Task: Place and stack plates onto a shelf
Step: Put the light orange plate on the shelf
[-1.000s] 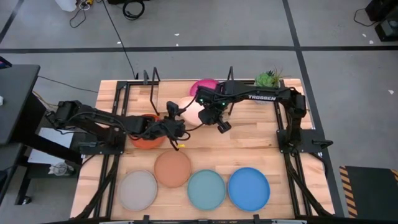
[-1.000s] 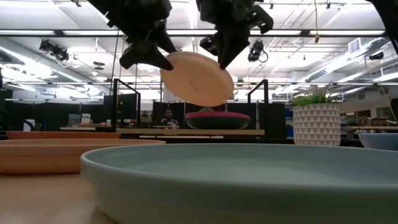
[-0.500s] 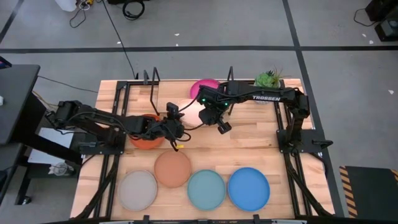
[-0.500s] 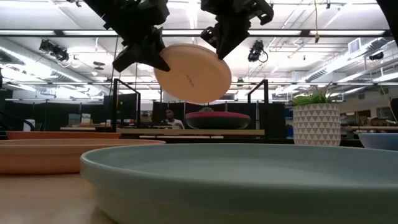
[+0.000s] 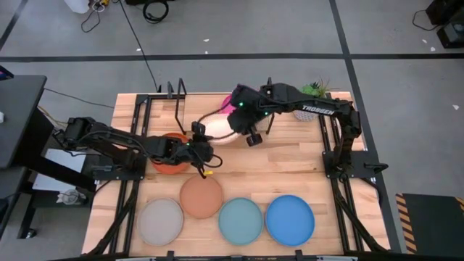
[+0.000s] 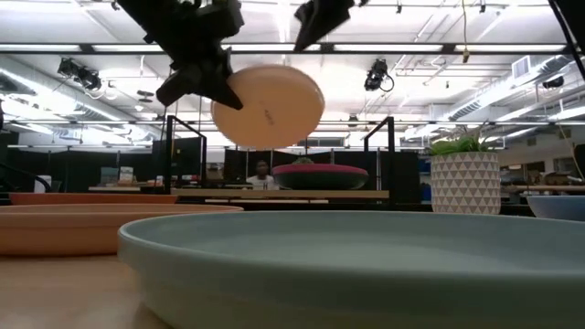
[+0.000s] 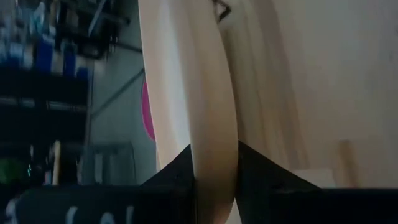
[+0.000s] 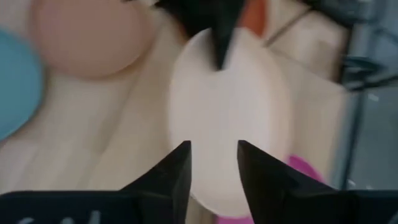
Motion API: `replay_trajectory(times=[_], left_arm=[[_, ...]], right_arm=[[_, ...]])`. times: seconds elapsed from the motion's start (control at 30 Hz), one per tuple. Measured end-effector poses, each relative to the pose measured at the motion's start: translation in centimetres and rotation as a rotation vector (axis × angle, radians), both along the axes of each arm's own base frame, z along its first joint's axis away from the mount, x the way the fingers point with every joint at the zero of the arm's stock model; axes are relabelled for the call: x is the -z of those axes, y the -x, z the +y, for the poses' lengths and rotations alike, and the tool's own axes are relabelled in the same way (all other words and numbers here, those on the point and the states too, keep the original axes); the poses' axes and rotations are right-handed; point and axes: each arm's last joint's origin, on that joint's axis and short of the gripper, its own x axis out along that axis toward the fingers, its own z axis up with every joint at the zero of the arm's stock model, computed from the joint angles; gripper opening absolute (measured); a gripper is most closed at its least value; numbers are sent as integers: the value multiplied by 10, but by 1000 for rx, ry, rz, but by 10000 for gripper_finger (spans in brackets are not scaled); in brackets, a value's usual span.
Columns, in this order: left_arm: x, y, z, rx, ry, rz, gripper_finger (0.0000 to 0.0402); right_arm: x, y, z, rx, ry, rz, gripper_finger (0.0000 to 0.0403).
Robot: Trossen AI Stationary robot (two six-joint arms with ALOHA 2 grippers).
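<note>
Left tool (image 5: 197,138) clenched on the rim of the pale pink plate (image 5: 217,130), fingers (image 7: 180,168) either side of the edge in the left wrist view. Plate is held up off the desk (image 5: 290,174), tilted, its underside facing the low camera (image 6: 267,105). Right tool (image 5: 235,119) sits just beside the plate's far edge, over the back of the desk; its fingers (image 8: 177,171) are spread with the plate showing between them, not visibly touching it (released, as far as the right wrist view shows).

Pale pink plate hangs between the two tools, left tool at its near-left rim, right tool at the other side. Magenta plate (image 5: 233,98) lies on the shelf (image 6: 274,193) behind, mostly hidden under the right arm from above; low view shows it flat on the shelf board (image 6: 320,174). Orange plate (image 5: 168,161) on the desk under the left arm. Front row on the desk, left to right: grey plate (image 5: 161,221), salmon plate (image 5: 201,196) set a bit further back, light turquoise plate (image 5: 240,220), blue plate (image 5: 290,219). All four lie flat, close together, well apart from both tools. Potted plant (image 5: 312,90) at the back right corner.
</note>
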Motion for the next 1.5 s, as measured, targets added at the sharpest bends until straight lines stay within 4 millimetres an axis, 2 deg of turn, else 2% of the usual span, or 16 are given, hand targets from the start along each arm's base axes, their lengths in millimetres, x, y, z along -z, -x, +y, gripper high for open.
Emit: replay_trajectory(times=[0.1, 0.27, 0.43, 0.53, 0.77, 0.9, 1.13, 1.4, 1.5], left_arm=[[3, 4, 5, -80, 28, -5, 78], [3, 4, 22, -246, 134, -122, 78], [11, 3, 41, -351, 140, -124, 69], [19, -4, 50, -367, 111, -100, 60], [53, -15, 73, -502, 7, -8, 63], [68, -19, 79, -521, -75, 72, 64], [94, -26, 87, -480, -125, 219, 65], [100, -31, 81, -435, -138, 237, 67], [101, -33, 75, -399, -110, 236, 85]], right_arm=[[-16, 0, -3, 115, 49, -65, 150], [-32, 4, -7, 248, 97, -127, 149], [-54, 28, 6, 279, 87, -175, 148], [-63, 42, 17, 276, 64, -230, 148], [-47, 56, 47, 261, 89, -282, 148], [-33, 63, 56, 267, 130, -308, 147], [-35, 85, 64, 248, 118, -391, 147], [-26, 90, 65, 247, 93, -387, 147], [-24, 87, 65, 244, 96, -385, 147]])
